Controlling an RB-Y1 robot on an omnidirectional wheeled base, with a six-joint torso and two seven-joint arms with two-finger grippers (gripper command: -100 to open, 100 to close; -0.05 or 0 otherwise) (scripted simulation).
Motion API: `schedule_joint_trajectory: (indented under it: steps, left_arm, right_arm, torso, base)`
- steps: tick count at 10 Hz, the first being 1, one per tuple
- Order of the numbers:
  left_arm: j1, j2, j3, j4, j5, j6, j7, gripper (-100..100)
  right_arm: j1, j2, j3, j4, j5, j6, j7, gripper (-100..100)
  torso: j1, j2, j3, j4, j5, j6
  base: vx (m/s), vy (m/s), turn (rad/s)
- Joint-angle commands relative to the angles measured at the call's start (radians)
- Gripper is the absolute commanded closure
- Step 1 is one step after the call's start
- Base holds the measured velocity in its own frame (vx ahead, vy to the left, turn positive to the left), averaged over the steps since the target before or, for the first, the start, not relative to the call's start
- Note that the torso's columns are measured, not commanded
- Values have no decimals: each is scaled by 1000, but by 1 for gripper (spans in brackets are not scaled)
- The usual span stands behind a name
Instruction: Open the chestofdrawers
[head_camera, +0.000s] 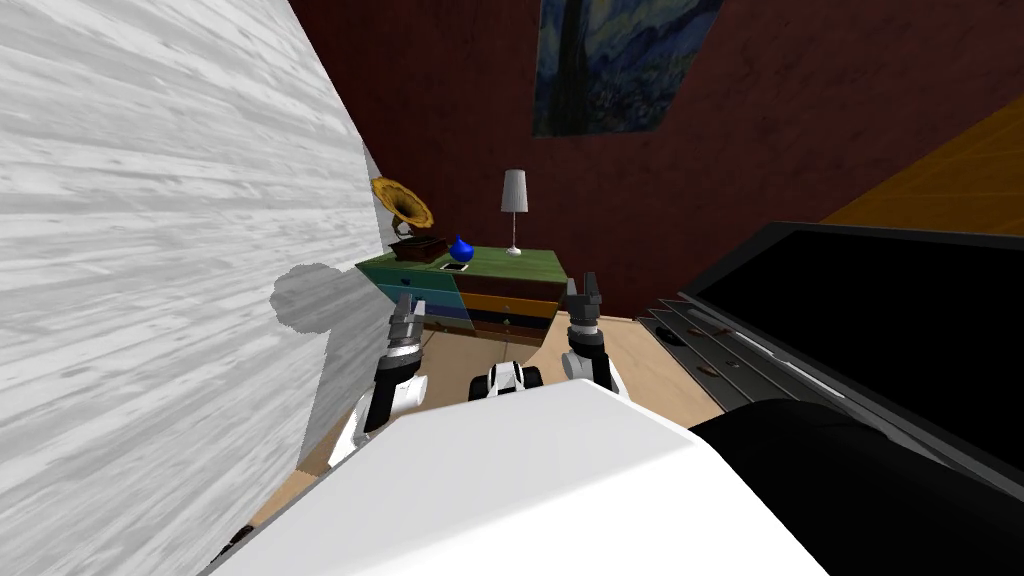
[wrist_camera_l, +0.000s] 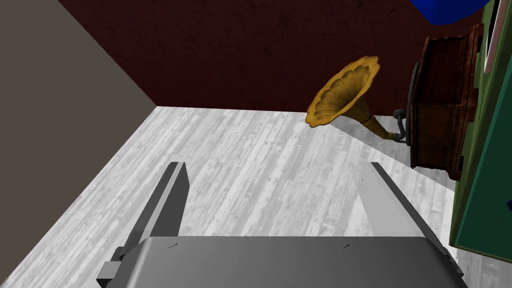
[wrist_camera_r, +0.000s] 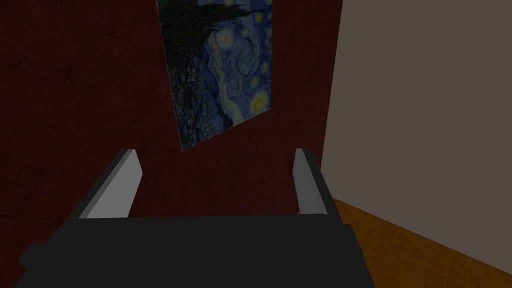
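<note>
Well, the pale grey plank wall (head_camera: 150, 250) fills the left, streaky and matt, and meets a dark red back wall (head_camera: 430, 120) hung with one swirly blue painting (head_camera: 620, 60). On the right is a big flat black panel (head_camera: 880, 300) in a dark frame. The chest of drawers (head_camera: 505, 300) stands far off against the red wall, in the corner by the planks. It is boxy with a green top and two columns of fronts in teal, blue, orange and brown. On it sit one gramophone (head_camera: 405, 220) with a scalloped brassy horn, one slim white-shaded lamp (head_camera: 514, 205) and one blue teardrop vase (head_camera: 460, 247). The left gripper (head_camera: 404, 305) and right gripper (head_camera: 583, 288) hover short of the chest, blades spread, holding nothing.
</note>
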Motion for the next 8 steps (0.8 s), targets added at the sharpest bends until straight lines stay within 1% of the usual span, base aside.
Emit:
schedule_joint_trajectory:
  steps: [1,3,4,8]
  left_arm:
    - [-20,0,-8,60,-11,3,-17,-100]
    - [-29,-1,-11,102,-17,1,-26,-100]
    - [-39,-3,-13,141,-23,0,-34,-100]
    - [-55,-11,-18,213,-33,-2,-50,-100]
  right_arm:
    - [0,0,0,0,0,0,0,0]
    - [0,0,0,0,0,0,0,0]
    - [0,0,0,0,0,0,0,0]
    - [0,0,0,0,0,0,0,0]
  torso:
    - [2,1,0,0,1,0]
    - [1,-1,0,0,0,0]
    - [2,0,0,0,1,0]
    - [1,1,0,0,0,0]
  base:
    - [56,-123,-30]
    - [54,-104,-21]
    - [60,-107,-37]
    - [62,-94,-20]
